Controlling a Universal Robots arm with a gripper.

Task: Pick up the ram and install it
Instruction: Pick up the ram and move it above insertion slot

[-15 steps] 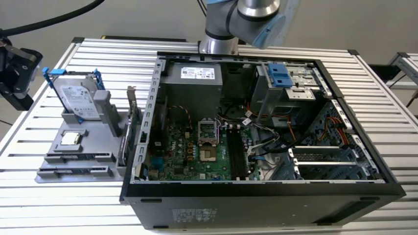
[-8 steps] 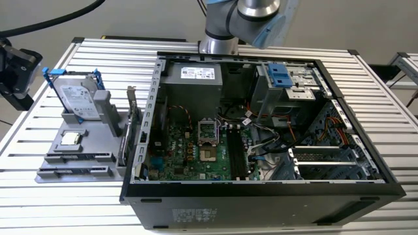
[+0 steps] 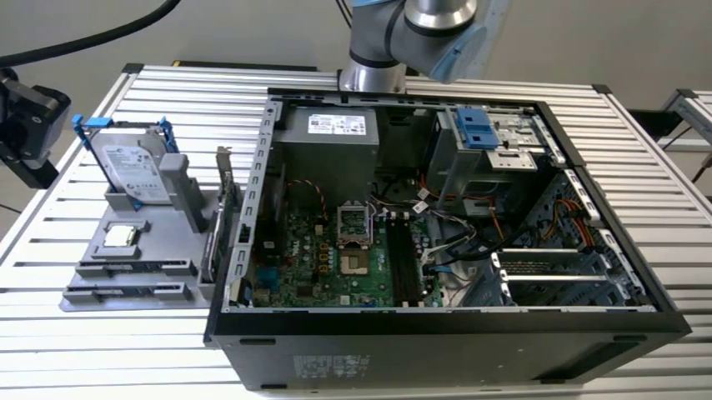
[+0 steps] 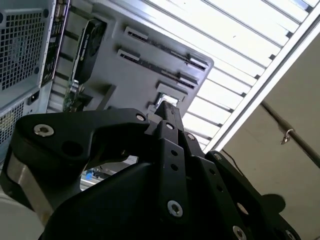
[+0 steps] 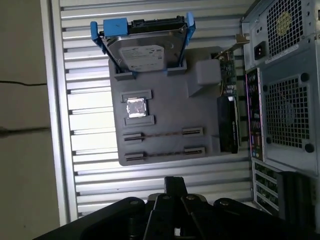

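Exterior view: open black computer case (image 3: 445,342) beside grey moulded tray (image 3: 167,246).
First wrist view: ram (image 5: 162,134), a long thin stick seen edge-on, seated in a tray slot. Twin stick (image 5: 162,153) in the next slot. Tray also holds silver hard drive in blue brackets (image 5: 142,52) and square silver processor chip (image 5: 136,107).
Black gripper (image 5: 175,181): fingers closed together, empty, near the tray's ram end.

A robotics lab: a ribbed aluminium-profile counter (image 3: 189,92) carries an opened black desktop computer case (image 3: 445,354) and a grey plastic parts fixture (image 3: 162,254), beneath a silver-and-blue robot arm (image 3: 434,21)
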